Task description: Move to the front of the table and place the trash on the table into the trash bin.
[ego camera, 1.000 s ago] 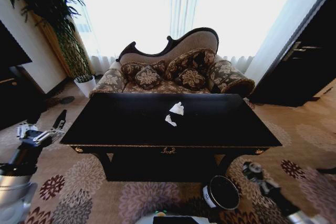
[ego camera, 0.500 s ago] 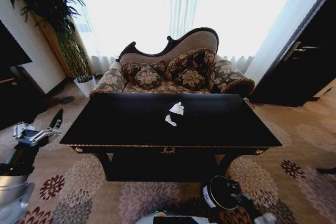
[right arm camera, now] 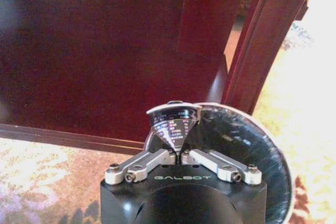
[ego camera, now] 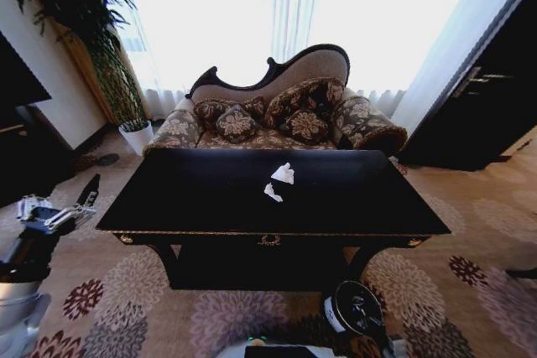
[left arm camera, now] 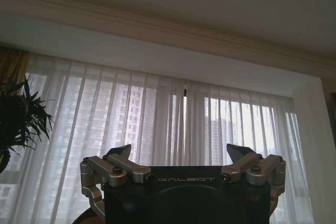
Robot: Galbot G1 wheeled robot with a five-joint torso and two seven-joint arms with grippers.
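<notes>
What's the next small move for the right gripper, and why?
Probably open the right gripper and drop the wrapper. It is shut on the wrapper, directly over the black-lined mouth of the trash bin beside the table. The tissue and paper scrap lie on the tabletop; the left gripper waits open, raised beside the table.

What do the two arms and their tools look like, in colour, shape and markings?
Each tool has a black rounded body marked GALBOT in pale letters, with silver metal linkages joined by dark bolts. The left tool carries dark, pointed fingertips. The left arm is black near the wrist and pale grey lower down. The right tool has the same black body and silver links.
</notes>
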